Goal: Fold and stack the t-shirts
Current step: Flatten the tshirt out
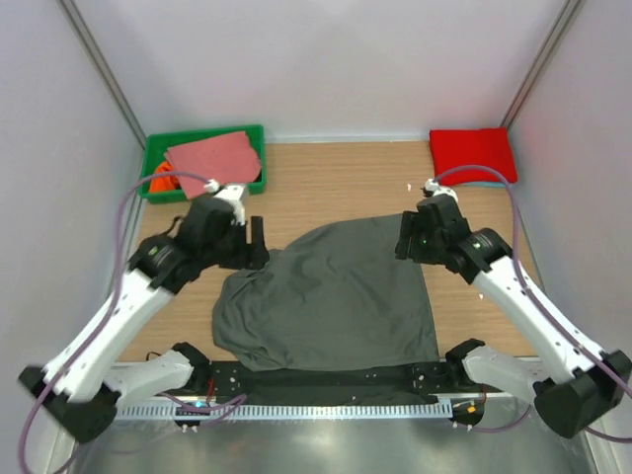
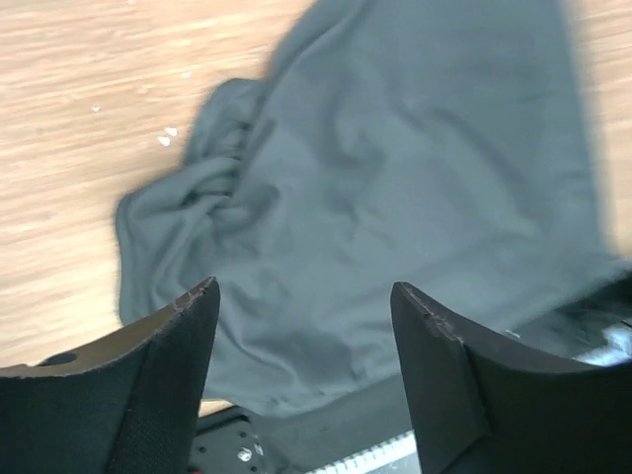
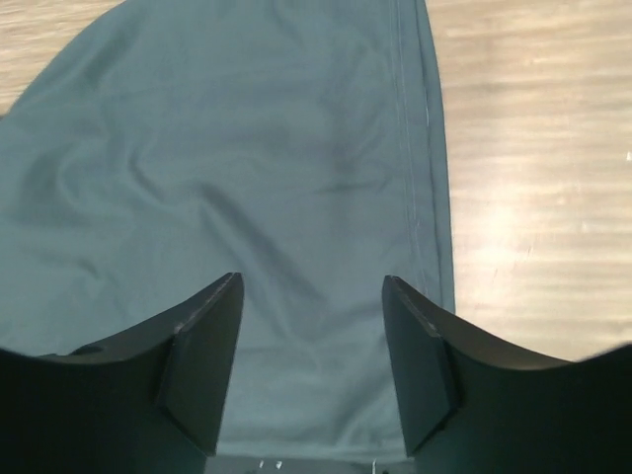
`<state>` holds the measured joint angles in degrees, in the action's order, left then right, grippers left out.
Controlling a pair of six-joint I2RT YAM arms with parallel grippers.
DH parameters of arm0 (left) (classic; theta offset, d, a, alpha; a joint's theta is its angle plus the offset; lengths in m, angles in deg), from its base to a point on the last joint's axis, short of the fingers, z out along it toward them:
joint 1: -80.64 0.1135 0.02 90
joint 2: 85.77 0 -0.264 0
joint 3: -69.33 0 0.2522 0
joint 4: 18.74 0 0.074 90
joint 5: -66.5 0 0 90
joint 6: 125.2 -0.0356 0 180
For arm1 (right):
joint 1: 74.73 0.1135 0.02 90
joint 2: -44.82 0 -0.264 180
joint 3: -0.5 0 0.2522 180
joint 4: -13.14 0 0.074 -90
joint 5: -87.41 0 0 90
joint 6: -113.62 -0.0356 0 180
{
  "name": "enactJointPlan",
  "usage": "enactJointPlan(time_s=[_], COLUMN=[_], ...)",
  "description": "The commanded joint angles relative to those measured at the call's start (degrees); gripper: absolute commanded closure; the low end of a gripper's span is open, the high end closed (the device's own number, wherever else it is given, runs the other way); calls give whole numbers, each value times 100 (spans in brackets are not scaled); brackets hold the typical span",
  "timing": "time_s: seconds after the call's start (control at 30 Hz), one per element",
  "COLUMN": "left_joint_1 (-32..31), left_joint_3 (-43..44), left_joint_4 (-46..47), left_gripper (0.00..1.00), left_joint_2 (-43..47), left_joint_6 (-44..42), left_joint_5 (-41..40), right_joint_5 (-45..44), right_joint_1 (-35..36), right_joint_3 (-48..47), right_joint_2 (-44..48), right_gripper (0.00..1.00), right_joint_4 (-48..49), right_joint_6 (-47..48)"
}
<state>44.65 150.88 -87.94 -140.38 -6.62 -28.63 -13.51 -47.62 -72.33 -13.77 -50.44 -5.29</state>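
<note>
My left gripper (image 2: 306,291) and right gripper (image 3: 311,281) hang released, holding nothing, above the grey shirt (image 1: 331,296). It lies spread mid-table (image 1: 326,178), its hem at the near edge and its left side bunched. Risk: folding now would probably trap that bunching. The red shirt (image 1: 472,153) sits folded at the far right.

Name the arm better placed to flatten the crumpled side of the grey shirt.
Left: the left end effector, open, hangs over the dark grey t-shirt at its bunched edge; the right end effector sits above the smooth, straight edge.
</note>
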Motion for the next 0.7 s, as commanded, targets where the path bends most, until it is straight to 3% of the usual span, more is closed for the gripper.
enactJointPlan(time_s=[0.0, 0.03, 0.1, 0.2, 0.37, 0.67], left_joint_1=[380, 452, 609, 742, 970, 1331], left_joint_3=[339, 410, 498, 586, 771, 709], left_joint_4=[-46, 6, 296, 622, 850, 1061], left_gripper=[33, 35, 37, 36, 34, 34], left_joint_2=[-1523, -2109, -2570, -3265, -4100, -4558], left_joint_6=[-519, -555, -721, -906, -1170, -1231], left_joint_5=[-77, -50, -50, -138, -331, -76], right_joint_5=[-200, -52, 115, 327, 169, -104], right_joint_1=[-249, -355, -671, -970, -1111, -1358], right_joint_3=[-228, -237, -289, -560, -1202, -2319], right_joint_2=[-729, -916, -1555, -2225, -3623, -5127], right_gripper=[37, 40, 46, 49, 38, 34], right_joint_4=[1042, 1201, 1596, 1879, 2099, 2064], right_joint_6=[534, 648, 702, 816, 1202, 1493])
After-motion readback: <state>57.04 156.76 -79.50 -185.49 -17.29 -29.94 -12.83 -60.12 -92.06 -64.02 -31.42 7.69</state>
